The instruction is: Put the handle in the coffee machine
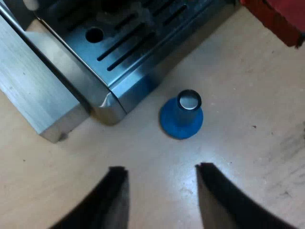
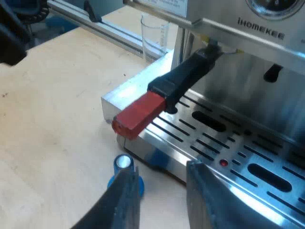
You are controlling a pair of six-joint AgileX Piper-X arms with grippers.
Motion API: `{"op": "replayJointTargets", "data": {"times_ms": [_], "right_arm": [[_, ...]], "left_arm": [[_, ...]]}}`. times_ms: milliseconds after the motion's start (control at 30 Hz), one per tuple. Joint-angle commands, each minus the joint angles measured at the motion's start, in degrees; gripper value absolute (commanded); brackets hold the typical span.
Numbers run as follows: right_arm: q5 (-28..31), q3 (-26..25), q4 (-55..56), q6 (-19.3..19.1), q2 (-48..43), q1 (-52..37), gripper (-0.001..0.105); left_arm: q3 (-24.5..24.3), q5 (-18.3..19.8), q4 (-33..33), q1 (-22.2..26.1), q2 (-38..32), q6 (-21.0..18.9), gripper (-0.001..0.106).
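The dark handle [image 2: 186,76] slopes down from under the espresso machine's [image 2: 267,33] front. Its red end [image 2: 139,115] juts out over the corner of the slotted drip tray [image 2: 214,138]. My right gripper [image 2: 159,202] is open and holds nothing, hovering over the tray's edge, short of the red end. A blue tamper [image 2: 124,167] stands upright on the wooden table by the tray's corner, partly behind one right finger [image 2: 126,200]. My left gripper [image 1: 162,191] is open above the table, with the tamper [image 1: 181,117] just beyond its fingertips.
A measuring glass [image 2: 155,31] stands beside the machine, near an aluminium rail [image 2: 95,24]. A silver metal block [image 1: 38,100] lies against the drip tray's [image 1: 128,62] side. A red shape [image 1: 274,19] shows past the tamper; I cannot tell what it is.
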Motion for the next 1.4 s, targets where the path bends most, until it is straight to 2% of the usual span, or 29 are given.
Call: {"op": "replayJointTargets", "data": {"times_ms": [33, 200, 267, 333, 367, 400, 433, 500, 600, 667, 800, 867, 967, 1033, 1167, 1333, 1400], "right_arm": [[-0.03, -0.21, 0.17, 0.12, -0.29, -0.05, 0.028], [-0.03, -0.21, -0.06, 0.35, -0.29, -0.05, 0.028], [-0.03, -0.21, -0.02, 0.4, -0.29, -0.05, 0.032], [0.2, -0.21, -0.02, 0.63, -0.29, -0.05, 0.049], [0.22, -0.21, -0.02, 0.63, -0.29, -0.05, 0.051], [0.25, -0.21, -0.02, 0.61, -0.29, -0.05, 0.058], [0.22, -0.21, -0.02, 0.61, -0.29, -0.05, 0.07], [-0.97, -0.21, -0.4, 0.61, -0.29, -0.05, 0.073], [-5.63, -0.21, -1.03, 0.61, -0.29, -0.05, 0.073], [-6.49, -0.21, -0.86, 0.61, -0.29, -0.05, 0.073], [-7.5, -0.81, 0.08, 3.61, -0.97, -1.11, 0.073], [-9.66, -1.83, 0.17, 3.69, -0.95, -2.67, 0.073], [-12.49, -4.32, 1.51, 3.57, -0.95, -6.83, 0.073], [-13.25, -7.82, 6.11, 3.57, -0.95, -11.35, 0.073], [-15.94, -13.19, 14.0, 3.38, -0.95, -19.07, 0.073], [-17.31, -18.25, 18.84, 2.48, -0.98, -30.1, 0.073], [-20.68, -19.69, 20.55, 2.3, -0.98, -34.68, 0.073]], "left_arm": [[-0.17, -0.02, 0.39, 0.04, -0.31, -0.84, 0.059], [-0.17, -0.02, 0.39, 0.04, -0.31, -0.84, 0.059], [-0.17, -0.02, 0.39, 0.04, -0.31, -0.84, 0.059], [-0.17, -0.02, 0.39, 0.04, -0.31, -0.84, 0.059], [-0.17, -0.02, 0.39, 0.04, -0.31, -0.84, 0.059], [-0.17, -0.02, 0.39, 0.04, -0.31, -0.84, 0.059], [-0.17, 0.43, 0.87, 0.04, -0.31, -0.84, 0.059], [-0.17, 0.74, 1.2, 0.04, -0.31, -0.28, 0.059], [-0.17, 1.69, 1.22, 0.04, -0.31, -0.17, 0.059], [-0.17, 2.26, 0.93, 0.04, -0.31, -0.17, 0.059], [-1.76, 2.46, 0.07, 0.04, -0.31, -3.27, 0.059], [-3.06, 2.47, -0.96, 0.04, -0.31, -4.7, 0.059], [-5.6, 2.47, -3.58, 0.04, -0.31, -6.96, 0.059], [-9.29, 2.47, -6.71, 0.04, -0.31, -9.28, 0.059], [-14.17, 2.47, -8.39, 0.04, -0.31, -10.78, 0.059], [-18.44, -1.79, -10.47, 0.04, -0.31, -11.13, 0.059], [-18.87, -3.29, -10.89, 0.04, -0.31, -11.13, 0.059]]}}
